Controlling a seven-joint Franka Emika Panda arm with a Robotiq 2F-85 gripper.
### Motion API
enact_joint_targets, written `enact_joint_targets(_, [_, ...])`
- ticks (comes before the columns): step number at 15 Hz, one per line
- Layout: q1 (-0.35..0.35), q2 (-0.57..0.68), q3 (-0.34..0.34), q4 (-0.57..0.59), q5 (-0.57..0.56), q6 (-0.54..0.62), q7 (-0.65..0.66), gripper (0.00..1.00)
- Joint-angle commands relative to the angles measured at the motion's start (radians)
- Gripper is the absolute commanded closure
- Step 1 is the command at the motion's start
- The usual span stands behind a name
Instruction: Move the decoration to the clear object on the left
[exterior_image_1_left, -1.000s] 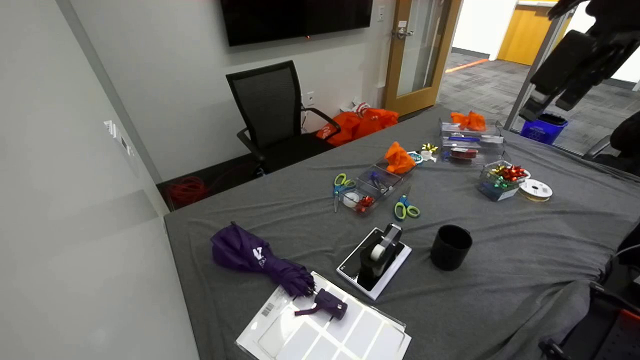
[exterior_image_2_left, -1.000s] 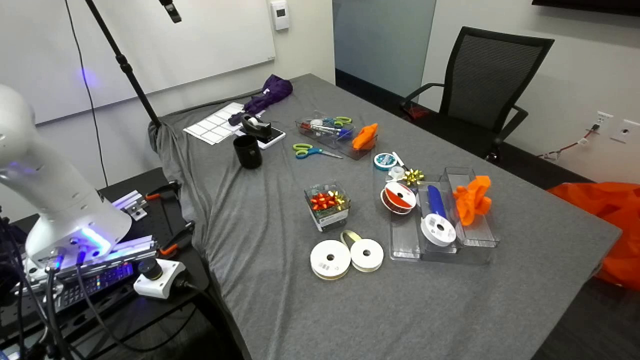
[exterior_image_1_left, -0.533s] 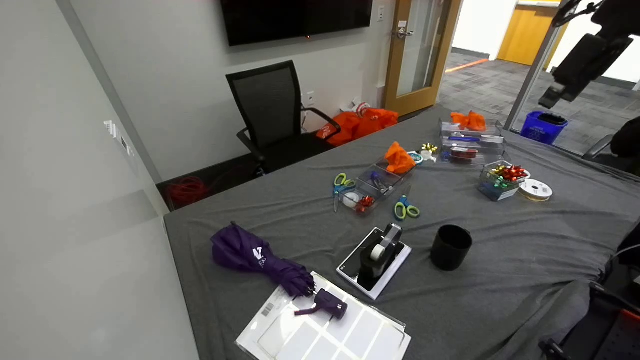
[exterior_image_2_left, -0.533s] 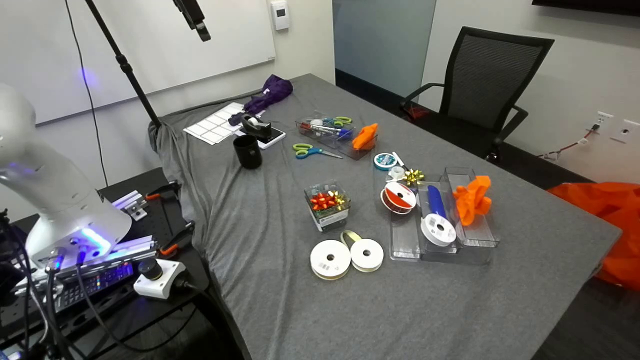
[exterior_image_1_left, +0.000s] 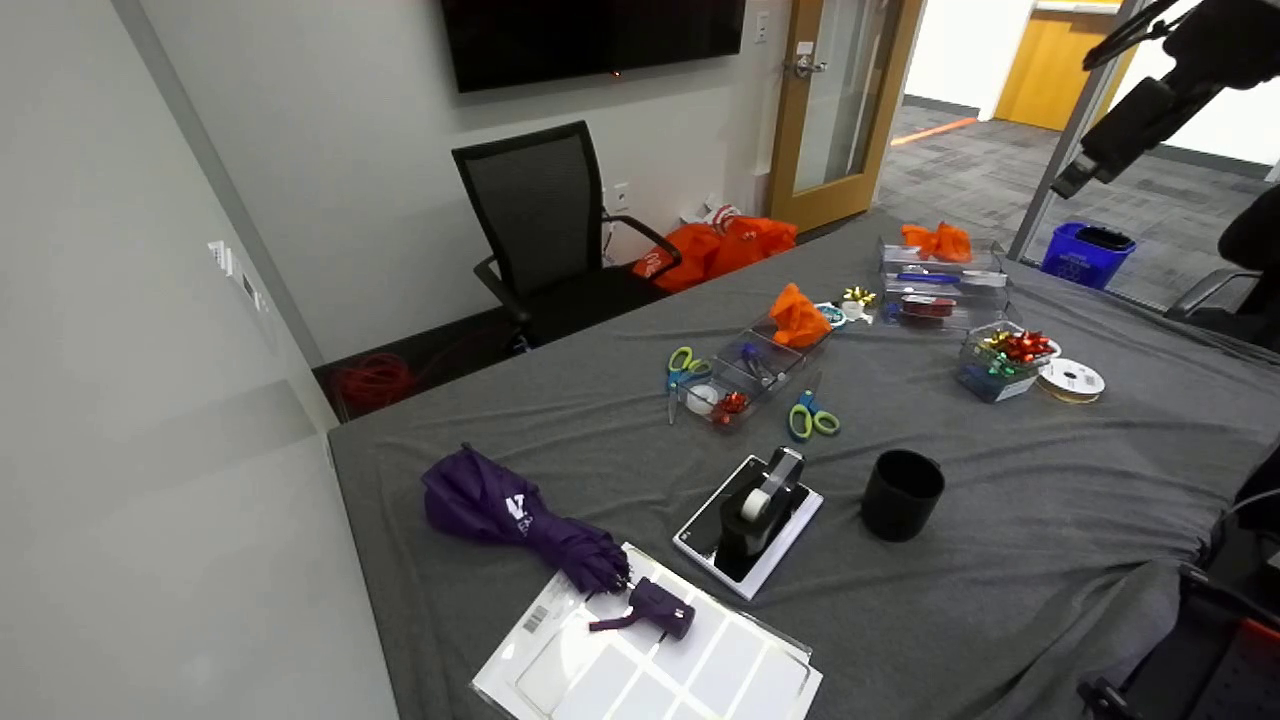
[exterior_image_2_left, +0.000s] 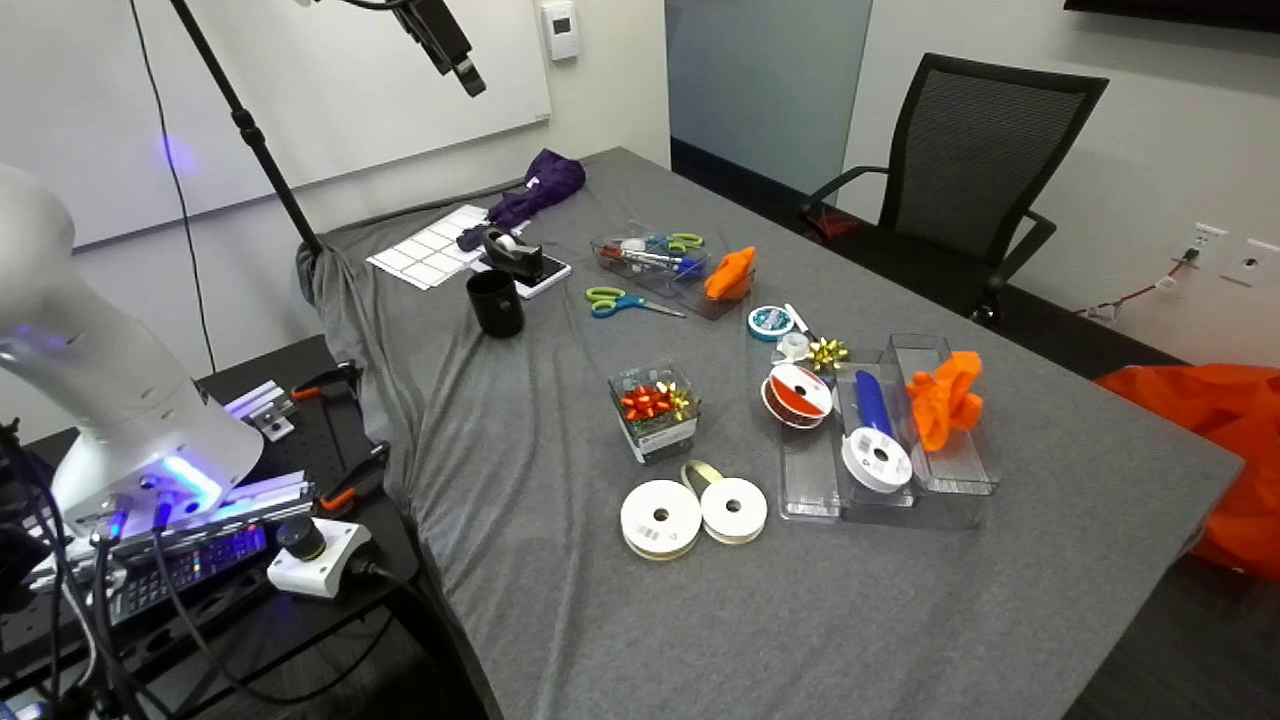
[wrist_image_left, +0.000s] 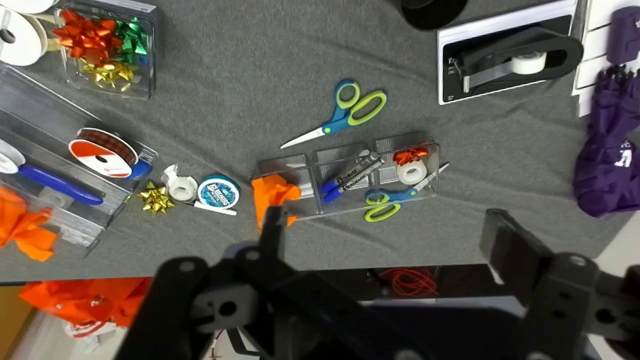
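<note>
High over the desk with wide-spread gripper, bows in red, green and gold inside the clear container beside white spools, markers in a divided tray, gray cloth along the desk edge.

Room between mug and container

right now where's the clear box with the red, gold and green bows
The clear bow box sits on the grey tablecloth at upper left in the wrist view, just right of a white ribbon spool.
</note>
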Motion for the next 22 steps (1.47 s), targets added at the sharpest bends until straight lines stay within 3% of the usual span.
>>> enact_joint_targets(1, [-0.009,0.001,0.008,0.002,0.006,-0.002,-0.005,0.00])
enact_joint_targets(3, [-0.009,0.001,0.008,0.002,0.006,-0.001,-0.005,0.00])
enact_joint_targets(8, [-0.098,0.107,0.028,0.015,-0.122,0.001,0.108,0.00])
enact_joint_targets(12, [-0.170,0.270,0.010,0.059,-0.225,-0.024,0.180,0.00])
enact_joint_targets(14, [-0.169,0.349,-0.021,0.076,-0.190,-0.018,0.152,0.00])
enact_joint_targets(19, [-0.187,0.504,-0.083,0.087,-0.163,0.088,0.113,0.00])
enact_joint_targets(22, [-0.203,0.556,-0.106,0.071,-0.160,0.232,0.118,0.00])
